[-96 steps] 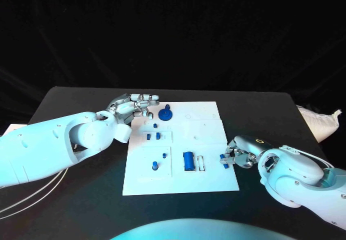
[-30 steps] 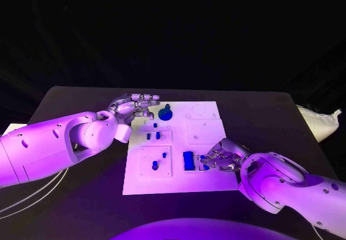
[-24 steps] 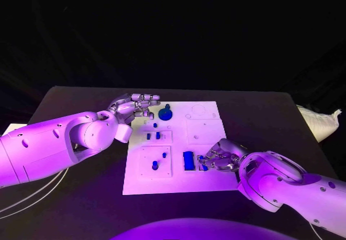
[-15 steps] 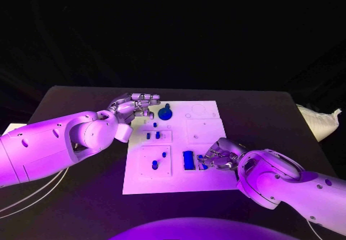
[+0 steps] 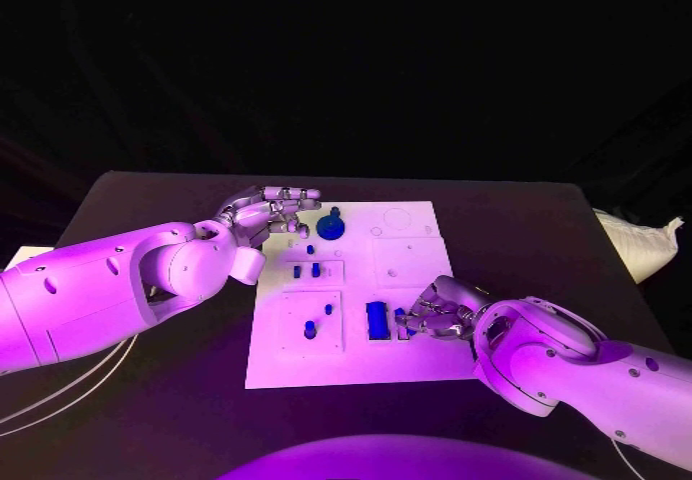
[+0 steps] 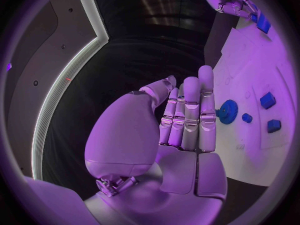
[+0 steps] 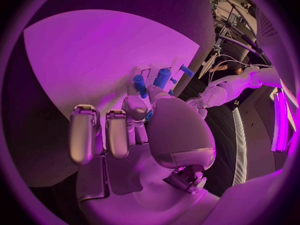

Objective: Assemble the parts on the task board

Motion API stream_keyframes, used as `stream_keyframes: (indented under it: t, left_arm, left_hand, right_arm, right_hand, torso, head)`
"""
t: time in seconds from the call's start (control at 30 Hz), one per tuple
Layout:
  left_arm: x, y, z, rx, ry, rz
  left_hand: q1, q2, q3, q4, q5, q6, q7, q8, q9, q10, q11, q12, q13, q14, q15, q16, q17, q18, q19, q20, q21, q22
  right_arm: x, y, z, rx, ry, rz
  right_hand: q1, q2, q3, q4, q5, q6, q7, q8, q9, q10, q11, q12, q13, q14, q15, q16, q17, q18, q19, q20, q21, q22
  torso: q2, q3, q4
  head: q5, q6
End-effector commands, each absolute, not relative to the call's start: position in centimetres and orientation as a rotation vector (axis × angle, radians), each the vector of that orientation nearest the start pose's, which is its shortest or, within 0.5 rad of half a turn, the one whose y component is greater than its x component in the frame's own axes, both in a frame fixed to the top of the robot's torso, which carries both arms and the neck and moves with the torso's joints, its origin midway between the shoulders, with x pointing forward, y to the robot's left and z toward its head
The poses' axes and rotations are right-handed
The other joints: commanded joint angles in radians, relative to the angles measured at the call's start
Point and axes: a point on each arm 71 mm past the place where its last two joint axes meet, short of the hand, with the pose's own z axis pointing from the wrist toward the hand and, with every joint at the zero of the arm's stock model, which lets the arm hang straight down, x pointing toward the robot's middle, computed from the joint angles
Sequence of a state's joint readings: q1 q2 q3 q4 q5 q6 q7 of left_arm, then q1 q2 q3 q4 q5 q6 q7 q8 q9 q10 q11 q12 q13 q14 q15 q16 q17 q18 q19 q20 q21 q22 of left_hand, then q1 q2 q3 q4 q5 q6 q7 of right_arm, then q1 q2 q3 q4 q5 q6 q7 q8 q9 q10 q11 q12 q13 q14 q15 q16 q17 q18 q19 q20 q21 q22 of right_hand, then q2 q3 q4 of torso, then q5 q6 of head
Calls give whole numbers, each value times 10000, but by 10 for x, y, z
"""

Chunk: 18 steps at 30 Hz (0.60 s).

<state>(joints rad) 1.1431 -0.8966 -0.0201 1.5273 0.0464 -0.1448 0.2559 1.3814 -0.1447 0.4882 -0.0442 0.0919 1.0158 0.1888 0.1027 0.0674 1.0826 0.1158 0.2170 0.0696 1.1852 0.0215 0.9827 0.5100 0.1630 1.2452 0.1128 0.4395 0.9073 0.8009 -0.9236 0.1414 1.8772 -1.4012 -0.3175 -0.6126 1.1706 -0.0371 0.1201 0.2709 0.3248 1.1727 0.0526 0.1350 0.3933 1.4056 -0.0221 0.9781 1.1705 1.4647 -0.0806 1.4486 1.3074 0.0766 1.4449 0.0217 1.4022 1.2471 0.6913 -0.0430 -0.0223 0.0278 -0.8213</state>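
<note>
Right hand at the near part of the task board

A small blue part (image 5: 401, 322) is pinched by the right hand (image 5: 444, 312) beside the blue block (image 5: 376, 320) on the task board (image 5: 411, 262); farther off, the left hand (image 5: 267, 214), fingers pressed together and empty, is held by the blue gear (image 5: 330, 228).

One white rectangular task board (image 5: 408, 238) on one black table (image 5: 537, 235). Blue parts on the board: one round gear-like piece (image 5: 332, 227), one long rectangular block (image 5: 376, 319), about six small pegs and blocks, among them a pair side by side (image 5: 306, 271). Two silver many-fingered hands: left (image 5: 270, 212), right (image 5: 437, 311).
</note>
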Motion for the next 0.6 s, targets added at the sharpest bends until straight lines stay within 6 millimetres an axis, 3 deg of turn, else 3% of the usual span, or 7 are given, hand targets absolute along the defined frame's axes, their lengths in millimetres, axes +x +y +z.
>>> stream_keyframes:
  t: [0.03, 0.37, 0.6]
  left_arm:
    - [475, 223, -206, -12589, 16133, -16141]
    - [474, 223, -206, -12552, 16176, -16150]
    - [474, 224, -206, -12546, 16181, -16142]
  left_hand:
    - [-39, 25, -70, -9, 5, -65, 9, -6, -13, -57, -4, 40, -16, -68, -1, 49, -13, 170, -54, -3, -64, -16]
    - [-44, 26, -82, -9, 6, -76, 13, -8, -13, -71, 0, 42, -16, -77, 4, 49, -18, 169, -61, 1, -70, -20]
    - [-45, 26, -86, -10, 6, -78, 14, -8, -13, -78, 1, 42, -17, -82, 6, 49, -21, 169, -65, 2, -73, -22]
  right_arm:
    - [363, -168, -267, 2524, 20877, 5438]
    - [360, -167, -265, 2138, 20949, 5432]
    - [357, -169, -260, 1898, 20763, 5410]
  right_hand:
    - [-136, 45, -161, 85, -70, 32, 13, 48, 40, 111, -1, 120, 89, 686, -78, 63, 430, -129, 79, -13, 55, 30]
    - [-317, 287, -443, 175, -66, 174, -60, 136, 153, 290, -60, 574, 432, 740, -116, 229, 740, -179, 187, -31, 196, 300]
    - [-539, 323, -737, 186, -47, 210, -88, 160, 213, 336, -83, 632, 506, 751, -136, 273, 820, -189, 210, -50, 226, 353]
  torso:
    - [2, -3, 1]
    - [4, 6, -3]
    - [-1, 7, -14]
  head:
    - [1, -10]
    - [4, -37]
    - [10, -47]
